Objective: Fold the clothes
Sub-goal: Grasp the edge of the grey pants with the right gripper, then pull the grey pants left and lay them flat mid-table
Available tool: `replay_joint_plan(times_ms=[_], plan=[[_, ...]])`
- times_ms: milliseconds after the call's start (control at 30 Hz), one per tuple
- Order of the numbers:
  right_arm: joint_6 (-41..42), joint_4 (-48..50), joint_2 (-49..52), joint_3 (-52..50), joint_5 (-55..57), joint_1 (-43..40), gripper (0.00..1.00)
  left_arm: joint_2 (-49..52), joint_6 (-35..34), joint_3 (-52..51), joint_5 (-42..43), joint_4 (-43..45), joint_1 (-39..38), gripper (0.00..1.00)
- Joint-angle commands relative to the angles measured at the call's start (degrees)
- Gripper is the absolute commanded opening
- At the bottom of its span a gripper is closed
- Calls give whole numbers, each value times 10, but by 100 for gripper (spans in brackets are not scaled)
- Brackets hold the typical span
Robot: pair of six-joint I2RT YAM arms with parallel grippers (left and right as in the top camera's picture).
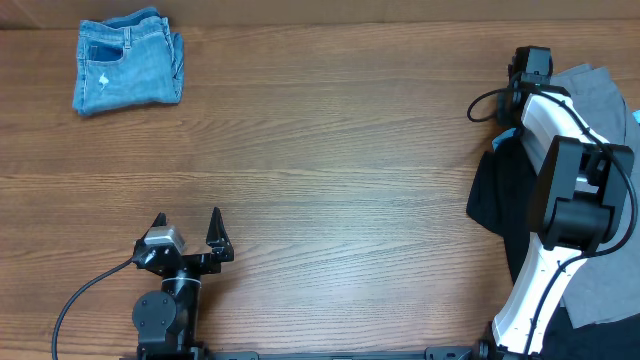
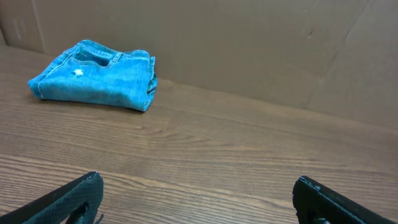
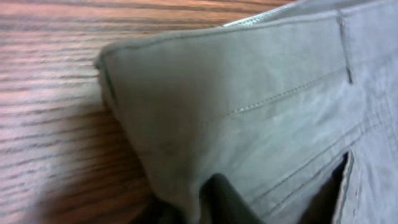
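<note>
Stretching across the overhead view is a brown wood-grain tabletop (image 1: pixel 350 150), with a plain cardboard wall (image 2: pixel 249 43) standing behind its far edge. A folded pair of blue denim shorts (image 1: pixel 128 62) lies at the far left corner. The grey shorts (image 1: pixel 598 92) lie at the right edge, toward the far corner, next to a black garment (image 1: pixel 492 195) that is also at the right edge. The left gripper (image 1: pixel 188 218) sits by the near edge, left of centre, its fingers (image 2: pixel 74 196) spread wide and holding nothing. The right gripper (image 1: pixel 530 62) is down at the grey shorts. Its wrist view is filled with stitched grey cloth, and I cannot tell whether its fingers grip it.
</note>
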Motion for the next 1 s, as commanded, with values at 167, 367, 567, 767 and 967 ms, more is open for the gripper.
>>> replay_joint_plan(times_ms=[167,367,567,767,967], plan=[[80,5,6,12,14,-2,4,-5,11,-3,-4,0,3,100],[111,6,-33,14,37,-2,4,-5,11,-3,-4,0,3,100],[124,9,-99,16,60,-2,4,-5,11,-3,-4,0,3,100],[123,8,-150,15,68,6,4,-5,11,-3,-4,0,3,100],[119,7,-186,15,73,39,4,-5,11,-3,-4,0,3,100]])
